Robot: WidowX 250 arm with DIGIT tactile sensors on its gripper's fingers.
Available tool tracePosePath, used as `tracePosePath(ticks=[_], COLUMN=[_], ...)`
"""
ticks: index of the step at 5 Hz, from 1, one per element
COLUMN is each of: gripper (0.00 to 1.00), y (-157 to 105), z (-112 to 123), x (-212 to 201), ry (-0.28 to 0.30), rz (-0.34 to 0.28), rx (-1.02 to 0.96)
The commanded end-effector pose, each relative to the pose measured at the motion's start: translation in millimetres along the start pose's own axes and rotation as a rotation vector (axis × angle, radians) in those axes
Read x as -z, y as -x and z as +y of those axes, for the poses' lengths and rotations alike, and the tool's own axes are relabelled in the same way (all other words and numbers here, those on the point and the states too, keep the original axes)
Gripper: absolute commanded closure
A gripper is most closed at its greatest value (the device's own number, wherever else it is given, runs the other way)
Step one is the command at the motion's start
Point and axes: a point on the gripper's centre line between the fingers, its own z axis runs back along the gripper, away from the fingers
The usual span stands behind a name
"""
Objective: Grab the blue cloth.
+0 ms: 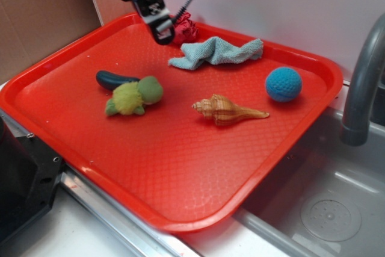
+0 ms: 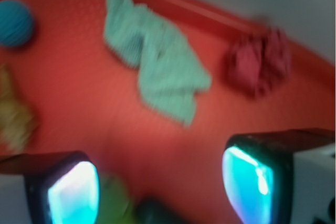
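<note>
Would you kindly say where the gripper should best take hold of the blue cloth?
Probably from above, on the raised fold near the middle of the blue cloth. It lies crumpled on the tray, so ridges stand up to pinch. The gripper, open, hangs near its left end, beside the red cloth wad.

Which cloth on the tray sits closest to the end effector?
The small red cloth wad, bunched at the tray's back rim right beside the end effector; the blue cloth lies farther right, spread long.

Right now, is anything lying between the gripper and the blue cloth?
No. In the wrist view only bare red tray lies between the open gripper and the blue cloth.
</note>
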Motion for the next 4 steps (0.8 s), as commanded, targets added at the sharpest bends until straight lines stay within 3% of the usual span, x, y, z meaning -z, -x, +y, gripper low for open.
tracePosePath(ticks=[1,2,3,4], gripper=[0.0,0.0,0.0,1.0], y=[-57.9,-57.2,-37.6,-43.3], z=[-6.3,-18.8,-46.9,-34.4], x=[34.1,51.6,62.8,66.6], ry=[-0.026,0.019,0.018,-0.006], rz=[-0.017,-0.026,0.016,0.04], rx=[0.149,0.165,0.165,0.124])
